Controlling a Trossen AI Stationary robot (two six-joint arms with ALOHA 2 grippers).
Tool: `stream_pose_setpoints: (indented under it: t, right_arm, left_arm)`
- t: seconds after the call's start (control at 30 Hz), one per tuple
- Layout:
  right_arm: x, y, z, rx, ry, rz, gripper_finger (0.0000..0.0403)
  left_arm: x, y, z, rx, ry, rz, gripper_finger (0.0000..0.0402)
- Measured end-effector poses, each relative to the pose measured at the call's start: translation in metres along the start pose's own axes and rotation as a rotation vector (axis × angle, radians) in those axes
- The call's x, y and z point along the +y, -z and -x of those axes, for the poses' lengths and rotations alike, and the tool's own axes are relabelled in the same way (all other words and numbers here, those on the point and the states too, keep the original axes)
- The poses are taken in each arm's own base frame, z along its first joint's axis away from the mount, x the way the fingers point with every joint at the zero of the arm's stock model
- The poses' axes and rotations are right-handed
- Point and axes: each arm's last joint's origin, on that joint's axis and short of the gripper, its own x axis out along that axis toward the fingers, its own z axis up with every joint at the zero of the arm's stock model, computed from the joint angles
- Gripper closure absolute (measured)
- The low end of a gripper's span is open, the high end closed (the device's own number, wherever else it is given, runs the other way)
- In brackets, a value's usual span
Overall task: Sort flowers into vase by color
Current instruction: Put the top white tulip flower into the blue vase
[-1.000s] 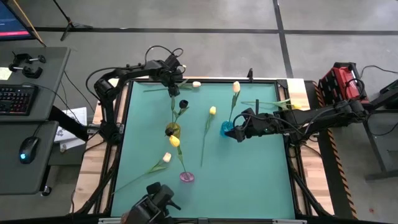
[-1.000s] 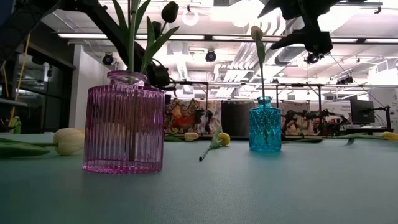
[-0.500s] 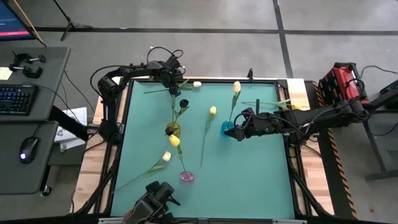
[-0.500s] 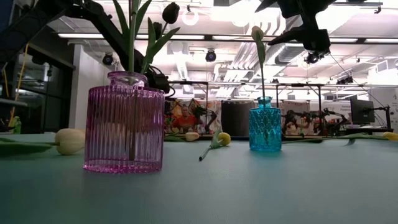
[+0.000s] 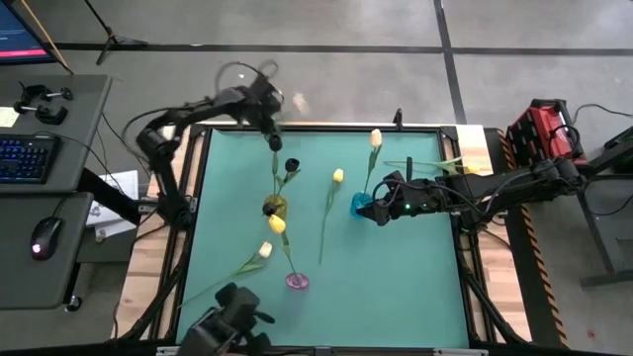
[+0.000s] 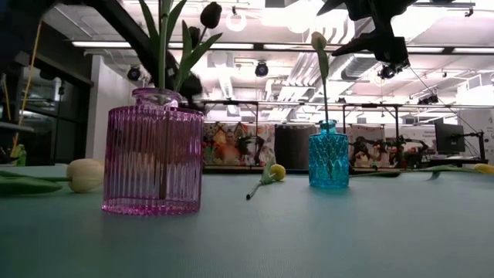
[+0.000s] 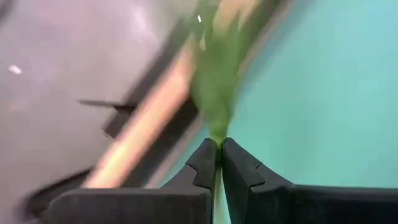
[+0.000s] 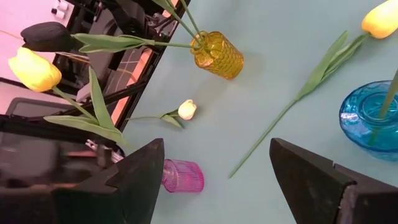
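My left gripper (image 5: 272,127) is at the table's far left edge, shut on the green stem of a cream flower whose bud (image 5: 297,102) shows blurred past the far rim. My right gripper (image 5: 381,210) hangs open beside the blue vase (image 5: 361,205), which holds a cream flower (image 5: 376,138). A black flower (image 5: 292,165) stands in the yellow vase (image 5: 275,207), and a yellow flower (image 5: 278,224) in the pink vase (image 5: 297,281). Another yellow flower (image 5: 337,176) and a cream one (image 5: 264,250) lie flat on the mat. My left gripper pinches the flower's thin green stem (image 7: 217,134) between its two fingertips. The stem and leaves run on away from the fingertips. Motion blur hides how the rest of the flower hangs.
More stems with a yellow flower (image 5: 465,166) lie over the table's right rim. The near right half of the green mat (image 5: 396,287) is bare. A desk with a keyboard (image 5: 25,158) stands left of the table, and a red case (image 5: 539,129) to the right.
My left gripper has shut on the stem of the cream flower that lay along the far edge. It has swung away toward the far left with it, fast enough to blur. The bud has left its place on the rim.
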Motion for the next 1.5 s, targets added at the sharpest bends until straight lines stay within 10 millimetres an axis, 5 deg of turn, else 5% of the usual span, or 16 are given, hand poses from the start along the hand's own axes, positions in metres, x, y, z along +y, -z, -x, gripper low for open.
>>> stream_pose_setpoints:
  t: [0.37, 0.83, 1.0, 1.5]
  right_arm:
    - [0.014, -0.006, 0.001, -0.074, -0.142, 0.148, 0.0123]
    - [0.023, -0.016, 0.029, -0.137, -0.29, 0.266, 0.0123]
    - [0.03, -0.025, 0.049, -0.232, -0.399, 0.263, 0.0123]
    - [0.038, -0.044, 0.1, -0.566, -0.521, 0.361, 0.0123]
  left_arm:
    - [0.022, 0.001, 0.13, -0.447, 0.022, 0.174, 0.0401]
    - [-0.02, -0.022, 0.271, -1.373, 0.396, 0.172, 0.0401]
    - [-0.061, -0.04, 0.279, -1.536, 0.613, 0.093, 0.0401]
    - [-0.211, -0.071, 0.226, -1.559, 1.005, 0.026, 0.0401]
